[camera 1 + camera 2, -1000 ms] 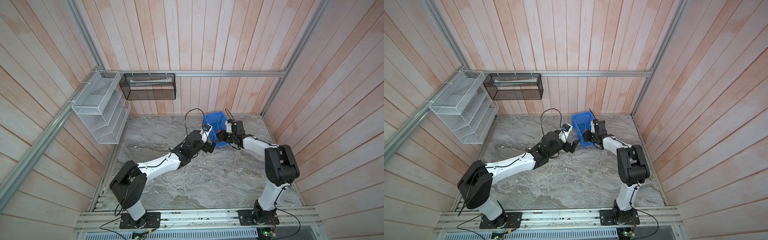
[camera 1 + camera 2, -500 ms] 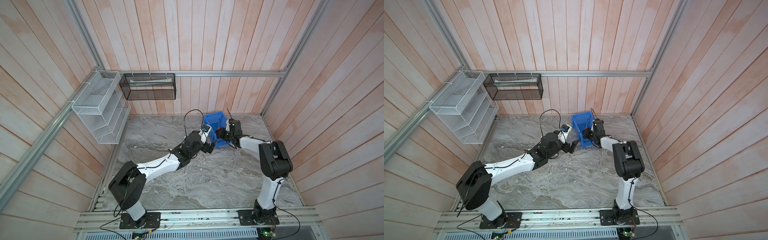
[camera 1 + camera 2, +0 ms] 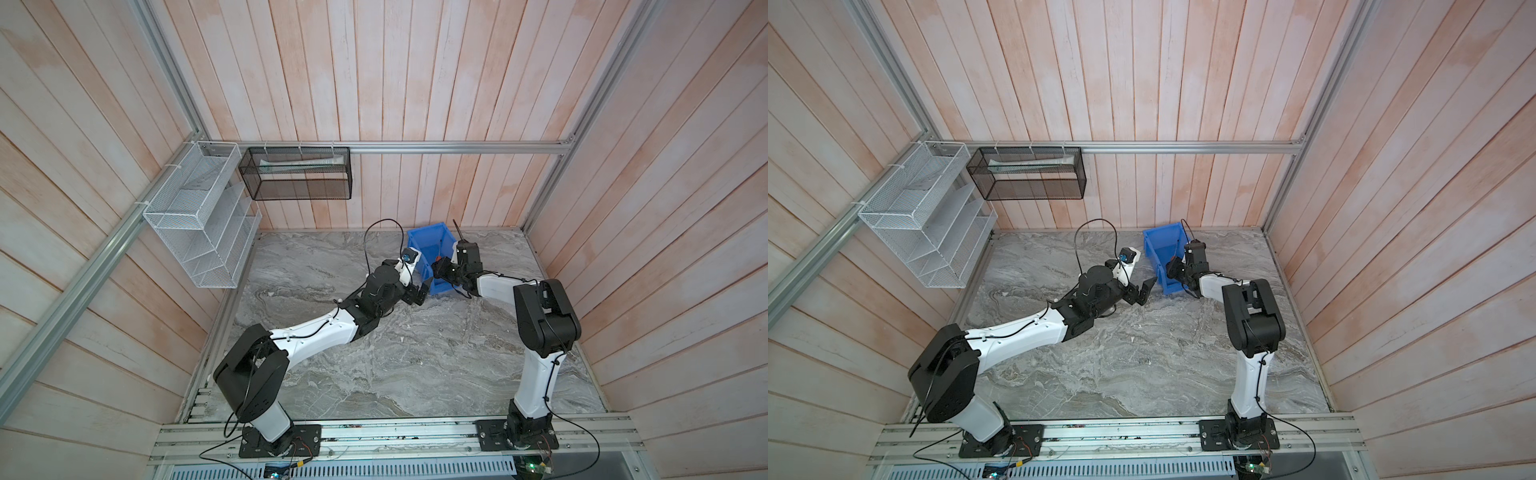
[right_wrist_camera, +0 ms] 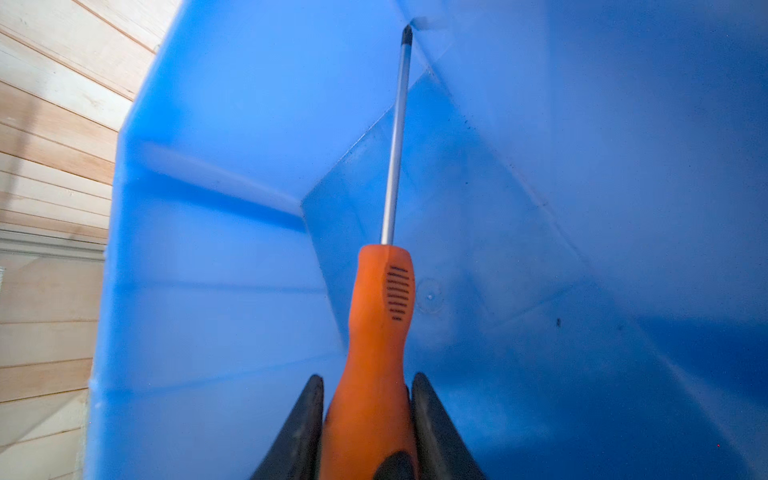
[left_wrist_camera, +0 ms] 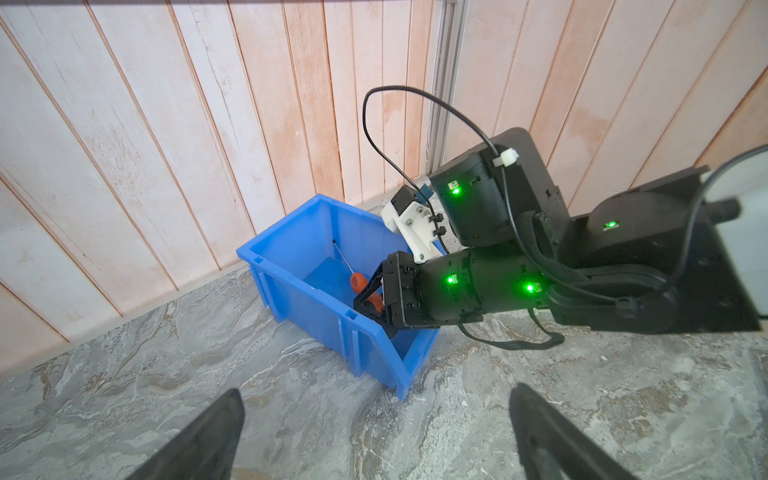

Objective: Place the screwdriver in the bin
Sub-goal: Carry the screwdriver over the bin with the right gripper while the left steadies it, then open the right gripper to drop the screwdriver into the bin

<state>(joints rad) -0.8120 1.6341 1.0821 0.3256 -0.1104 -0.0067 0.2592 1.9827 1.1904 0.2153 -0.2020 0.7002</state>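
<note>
- Right gripper [image 4: 368, 380] is clenched on the screwdriver [image 4: 382, 299], its two dark fingers [image 4: 307, 415] pinching the fat lower part of the orange handle, close to the black end.
- The screwdriver is inside the blue bin [image 5: 316, 324], held above the bin's floor with its shaft aimed at a far corner. Whether the tip touches the wall there, I cannot tell.
- Left gripper [image 5: 374, 395] hangs spread wide and empty, near the bin's low front lip.
- Handling call: this looks like a light, stiff tool of hard plastic and steel, nothing fragile, so a short drop into the bin should do it no harm.
- The handle is the place to hold it: thick, waisted, with a ribbed patch for bite. The thin bright shaft looks slick and too slim for those pads.
- Watch-out: a round handle gripped near one end may swivel between the fingers, and the long shaft could catch on a wall.
</note>
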